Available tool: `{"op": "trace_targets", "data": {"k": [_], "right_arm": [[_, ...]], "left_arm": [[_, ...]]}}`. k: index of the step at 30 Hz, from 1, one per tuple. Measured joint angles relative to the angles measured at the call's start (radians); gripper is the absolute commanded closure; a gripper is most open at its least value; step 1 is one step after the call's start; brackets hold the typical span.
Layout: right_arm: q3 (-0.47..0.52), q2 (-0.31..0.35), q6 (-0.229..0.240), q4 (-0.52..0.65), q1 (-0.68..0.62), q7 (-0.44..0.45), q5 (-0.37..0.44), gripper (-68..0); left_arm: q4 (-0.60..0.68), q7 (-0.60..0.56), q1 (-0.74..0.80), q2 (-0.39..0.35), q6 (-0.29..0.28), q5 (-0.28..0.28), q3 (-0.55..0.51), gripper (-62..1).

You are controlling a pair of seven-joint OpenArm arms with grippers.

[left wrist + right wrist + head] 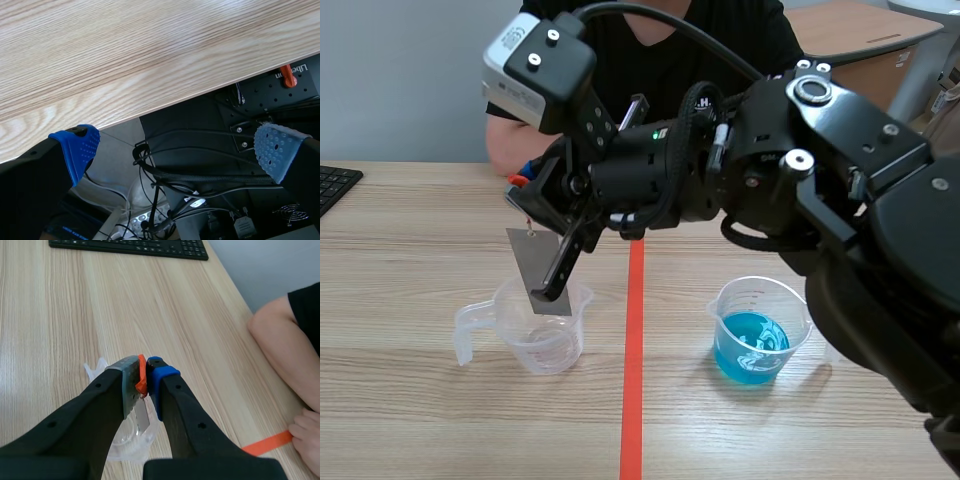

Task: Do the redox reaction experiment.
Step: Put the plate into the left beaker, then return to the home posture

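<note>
My right gripper [525, 182] reaches across past the red centre line and is shut on a small orange tab [142, 380]. From the tab hangs a grey metal sheet [542, 270], and its lower end sits at the mouth of a clear, near-empty beaker [545, 330]. In the right wrist view the sheet [142, 416] drops straight under the fingertips, over the beaker [131, 440]. A second beaker with blue liquid [752, 345] stands right of the line. My left gripper [177, 145] is open and holds nothing; it sits off the table's near edge [150, 60] and does not show in the scene view.
A person in black [700, 40] sits across the table, with a forearm [285, 340] and a hand [305, 430] resting near the tape line [633, 380]. A black keyboard [335, 185] lies at the far left. Cables and equipment [190, 180] hang below the table edge.
</note>
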Motion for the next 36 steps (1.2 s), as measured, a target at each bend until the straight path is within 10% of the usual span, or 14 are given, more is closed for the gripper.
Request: {"op": "trace_targets", "data": {"k": [15,24,29,36], "right_arm": [[-0.059,0.0,0.0,-0.039,0.0,0.061,-0.114,-4.6],[-0.058,0.0,0.098,-0.039,0.0,0.078,-0.114,-45.6],[-0.058,0.0,0.101,-0.039,0.0,0.086,0.011,-67.4],[-0.058,0.0,0.101,-0.039,-0.009,0.098,0.177,-67.9]], "left_arm": [[0.0,0.05,0.0,0.0,0.0,0.0,0.0,-62.3],[0.0,0.05,0.0,0.0,0.0,0.0,0.0,-62.3],[0.0,0.068,0.0,0.0,0.0,0.0,0.0,-62.3],[0.0,0.066,0.0,0.0,0.0,0.0,0.0,-62.3]]}}
